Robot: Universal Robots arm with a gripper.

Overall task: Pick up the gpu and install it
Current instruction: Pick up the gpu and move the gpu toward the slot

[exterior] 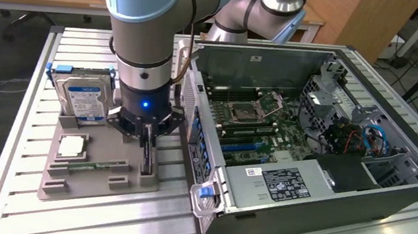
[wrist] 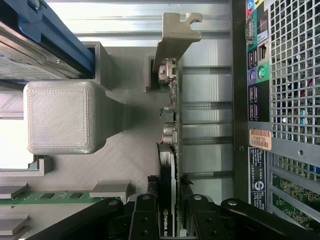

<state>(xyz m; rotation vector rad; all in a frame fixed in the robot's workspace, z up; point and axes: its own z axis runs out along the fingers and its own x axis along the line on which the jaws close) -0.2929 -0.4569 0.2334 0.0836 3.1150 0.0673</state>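
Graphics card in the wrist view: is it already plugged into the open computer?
No, the gpu stands on edge in the grey holder, outside the computer case.

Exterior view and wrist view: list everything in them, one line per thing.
table: one, silver, slatted.
computer case: one, dark grey, open; exterior view's right.
motherboard: one, green; inside the computer case.
holder: one, grey; on the table beside the computer case.
gpu: one, green with black cooler, silver bracket; on edge in the holder.
hard drive: one, silver, blue-white label; upright in the holder.
memory stick: one, green; on edge in the holder.
arm: one, grey and blue; above the holder.
gripper: one, black; over the gpu.
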